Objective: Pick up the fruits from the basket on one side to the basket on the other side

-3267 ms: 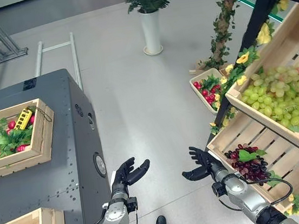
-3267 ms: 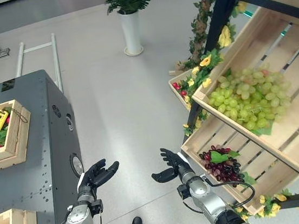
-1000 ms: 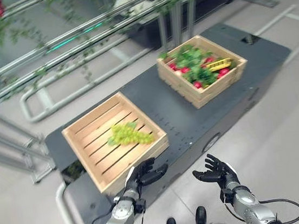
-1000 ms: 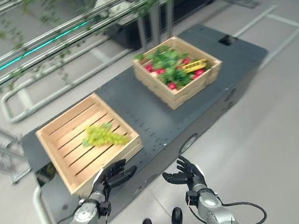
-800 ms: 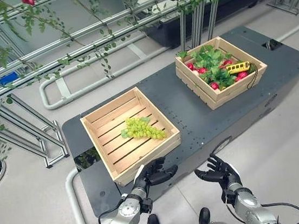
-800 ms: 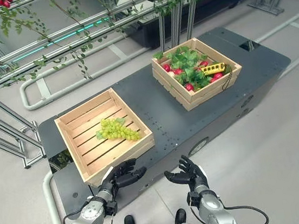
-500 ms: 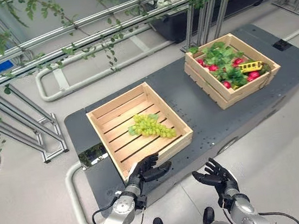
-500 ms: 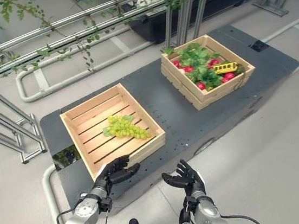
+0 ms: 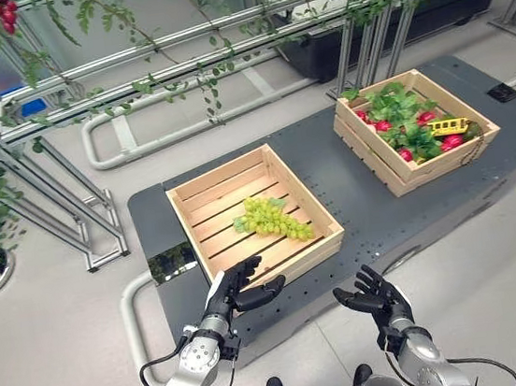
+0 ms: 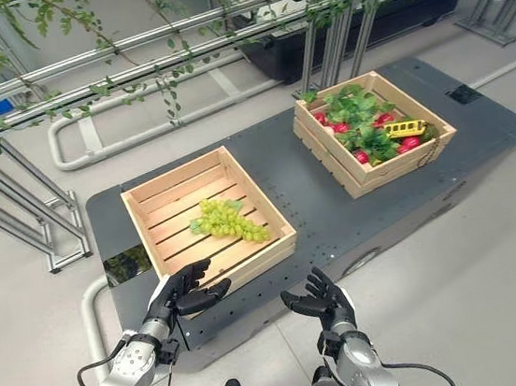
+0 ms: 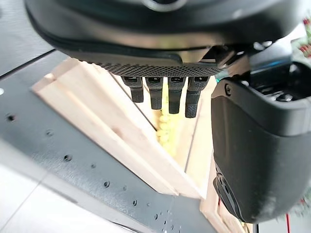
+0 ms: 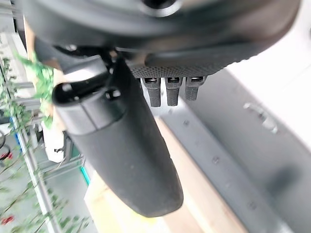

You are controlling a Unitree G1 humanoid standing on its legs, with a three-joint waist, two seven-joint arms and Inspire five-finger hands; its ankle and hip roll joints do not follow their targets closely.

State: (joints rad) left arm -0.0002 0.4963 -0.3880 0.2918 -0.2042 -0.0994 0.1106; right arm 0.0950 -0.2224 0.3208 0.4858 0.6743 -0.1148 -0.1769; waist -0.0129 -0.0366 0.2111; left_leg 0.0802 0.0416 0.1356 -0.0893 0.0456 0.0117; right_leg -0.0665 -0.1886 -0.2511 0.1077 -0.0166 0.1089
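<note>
- Two wooden crates stand on a dark grey table (image 9: 353, 195), well apart from each other.
- The near crate (image 9: 254, 216) holds one bunch of green grapes (image 9: 271, 218), lying on its slats near the middle.
- The far crate (image 9: 417, 128) is on the robot's right side and holds green leaves, red fruits (image 9: 405, 153) and a small yellow object (image 9: 446, 125).
- The left robot hand (image 9: 235, 293) hovers just in front of the near crate, over the edge of the table, with fingers spread and relaxed, holding nothing.
- The right robot hand (image 9: 376, 295) hovers lower, in front of the table and above the grey floor (image 9: 51, 350). Its fingers are spread too and it is empty.
- In the left wrist view, the grapes show past the fingertips (image 11: 193, 108), inside the crate.
- Behind the table there is a metal frame (image 9: 132, 86) with green vines on it.
</note>
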